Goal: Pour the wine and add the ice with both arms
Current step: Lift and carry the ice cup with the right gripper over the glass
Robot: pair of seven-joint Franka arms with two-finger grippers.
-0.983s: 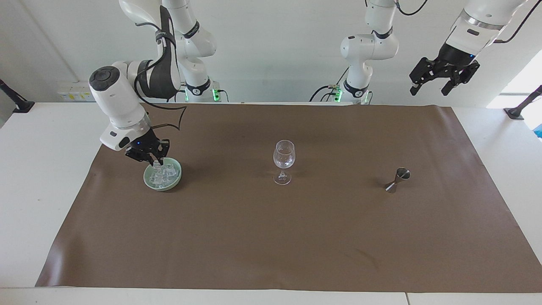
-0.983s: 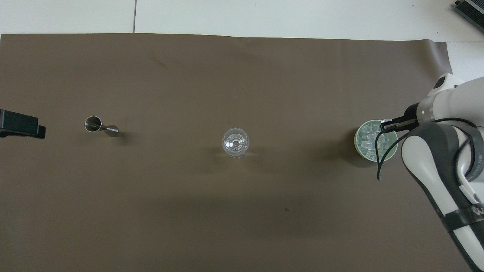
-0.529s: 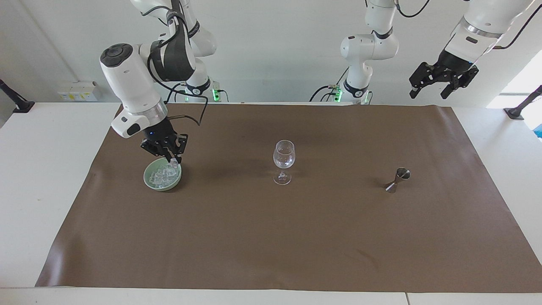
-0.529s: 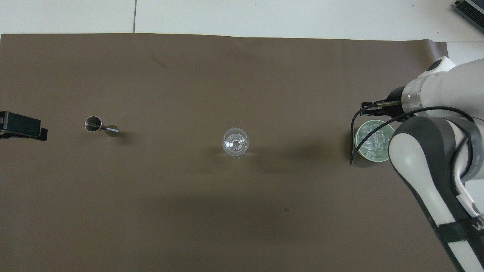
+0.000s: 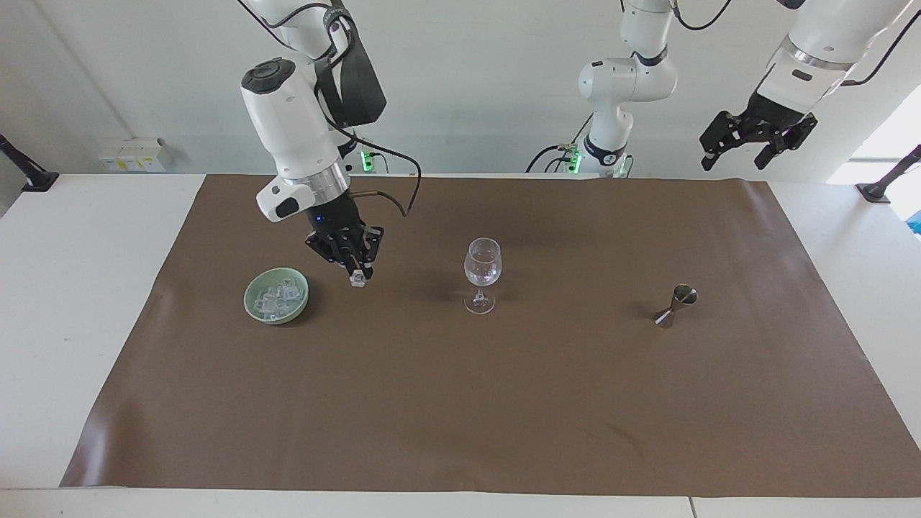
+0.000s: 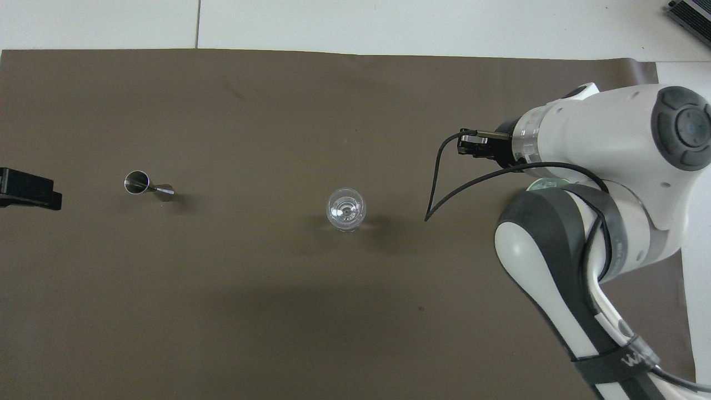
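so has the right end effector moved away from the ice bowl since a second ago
Yes. The right end effector, shut on an ice cube, has risen out of the green bowl and travelled toward the wine glass.

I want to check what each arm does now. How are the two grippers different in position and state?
The right gripper is well above the brown mat, between the green bowl and the wine glass; the left gripper hangs high at the left arm's end of the table, waiting. The right gripper is shut on an ice cube; the left gripper is open and empty. Both are black, two-fingered and point downward.
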